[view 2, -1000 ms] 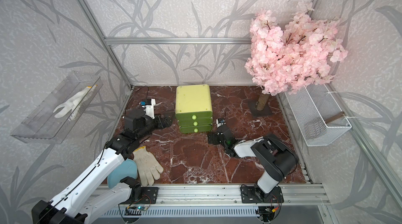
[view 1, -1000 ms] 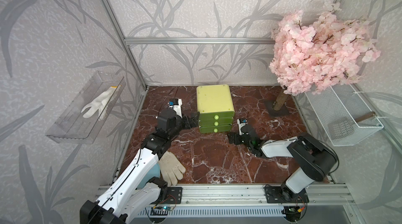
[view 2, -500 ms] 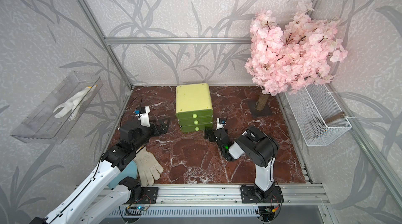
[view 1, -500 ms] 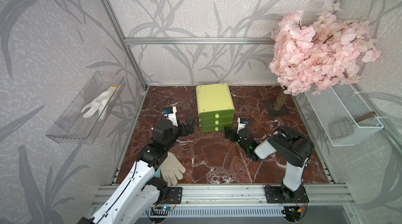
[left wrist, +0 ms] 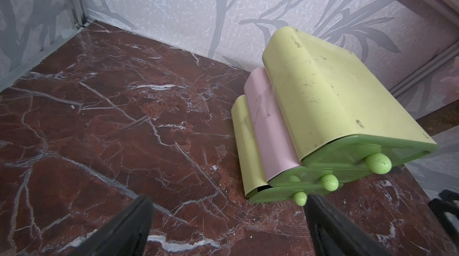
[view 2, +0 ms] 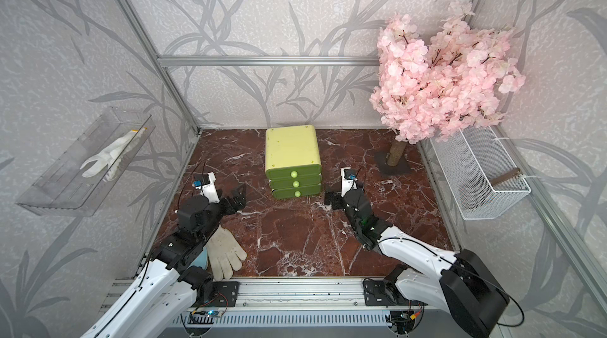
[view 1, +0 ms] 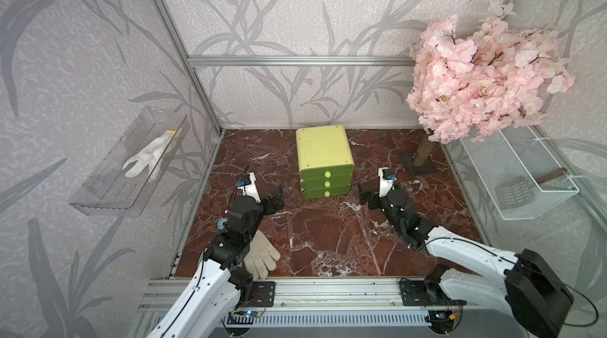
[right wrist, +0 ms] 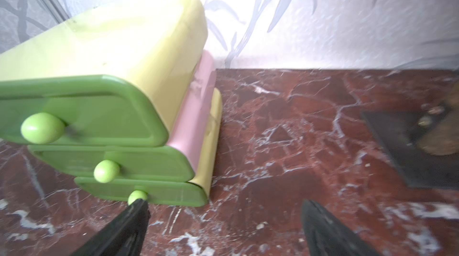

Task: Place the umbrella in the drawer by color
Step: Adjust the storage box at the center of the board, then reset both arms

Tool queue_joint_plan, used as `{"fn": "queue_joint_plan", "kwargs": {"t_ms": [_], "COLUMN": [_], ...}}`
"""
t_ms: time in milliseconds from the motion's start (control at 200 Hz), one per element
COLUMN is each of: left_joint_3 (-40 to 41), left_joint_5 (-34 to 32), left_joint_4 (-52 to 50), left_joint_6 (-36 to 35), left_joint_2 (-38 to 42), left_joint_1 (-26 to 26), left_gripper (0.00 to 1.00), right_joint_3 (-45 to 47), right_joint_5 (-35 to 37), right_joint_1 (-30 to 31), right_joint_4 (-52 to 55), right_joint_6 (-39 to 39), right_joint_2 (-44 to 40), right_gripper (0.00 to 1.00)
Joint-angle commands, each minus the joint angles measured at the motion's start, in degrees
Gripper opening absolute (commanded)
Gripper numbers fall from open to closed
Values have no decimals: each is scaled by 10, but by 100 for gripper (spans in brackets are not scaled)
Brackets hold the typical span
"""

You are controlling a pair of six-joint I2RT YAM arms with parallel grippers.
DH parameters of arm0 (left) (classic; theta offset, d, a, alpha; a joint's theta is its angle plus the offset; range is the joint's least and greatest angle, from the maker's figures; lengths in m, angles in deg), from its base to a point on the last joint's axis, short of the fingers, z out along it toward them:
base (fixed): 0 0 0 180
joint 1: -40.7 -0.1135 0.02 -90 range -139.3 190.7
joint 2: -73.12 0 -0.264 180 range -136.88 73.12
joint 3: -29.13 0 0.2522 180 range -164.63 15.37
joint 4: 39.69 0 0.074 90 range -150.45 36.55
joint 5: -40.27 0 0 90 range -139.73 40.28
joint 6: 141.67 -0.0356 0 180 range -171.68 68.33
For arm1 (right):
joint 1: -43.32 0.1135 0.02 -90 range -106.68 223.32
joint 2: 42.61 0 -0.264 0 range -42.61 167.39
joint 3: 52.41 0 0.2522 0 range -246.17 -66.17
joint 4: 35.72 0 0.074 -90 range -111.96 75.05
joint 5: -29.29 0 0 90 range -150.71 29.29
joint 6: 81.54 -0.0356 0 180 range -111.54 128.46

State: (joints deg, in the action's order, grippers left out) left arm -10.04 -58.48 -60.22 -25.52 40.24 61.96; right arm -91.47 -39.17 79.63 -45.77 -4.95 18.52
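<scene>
The drawer point(view 1: 323, 152) point(view 2: 292, 152) is a pale lime-yellow chest at the back middle of the marble floor, with three green drawers, all shut. The wrist views show a pink middle layer on the side of the drawer point(left wrist: 323, 93) point(right wrist: 111, 43). No umbrella shows in any view. My left gripper point(view 1: 275, 198) point(view 2: 237, 200) point(left wrist: 228, 198) hovers open and empty, well above the table, by the chest's front left. My right gripper point(view 1: 368, 196) point(view 2: 335, 200) point(right wrist: 223, 203) is open and empty by the front right, one finger near the lowest knob point(right wrist: 137, 196).
A cream glove point(view 1: 262, 256) lies front left beside my left arm, next to a pale blue thing point(view 2: 200, 259), mostly hidden. A clear shelf point(view 1: 108, 188) on the left wall holds a white glove. A pink blossom tree point(view 1: 476, 80) and a white wire basket point(view 1: 519, 175) stand at right.
My left gripper has drawn back a little from the chest's left side toward the front. My right arm's elbow swung in and back out to the right; its gripper stays near the chest.
</scene>
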Motion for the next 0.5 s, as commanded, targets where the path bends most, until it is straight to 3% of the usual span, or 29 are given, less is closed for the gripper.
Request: {"fn": "queue_joint_plan", "kwargs": {"t_ms": [0,150,265,350,495], "left_joint_3": [20,69,90,97,111], "left_joint_5": [-36,-53,-60,-66,-84], "left_joint_4": [10,35,51,49,52], "left_joint_6": [-27,-21,-15,-13,-18], "left_joint_2": [29,76,121,143,167], "left_joint_1": [-2,-2,-2,-2,-2], "left_gripper": [100,100,100,100,100], "right_joint_3": [25,83,130,105,148], "right_joint_5": [42,37,-12,-13,-41], "right_joint_1": [-46,-119,-213,-232,-302], "right_joint_4": [63,-23,-115,-78,-299], "right_joint_6": [111,202,148,122,51], "right_joint_2": [-43,-52,13,25,106], "right_gripper": [99,99,99,99,99]}}
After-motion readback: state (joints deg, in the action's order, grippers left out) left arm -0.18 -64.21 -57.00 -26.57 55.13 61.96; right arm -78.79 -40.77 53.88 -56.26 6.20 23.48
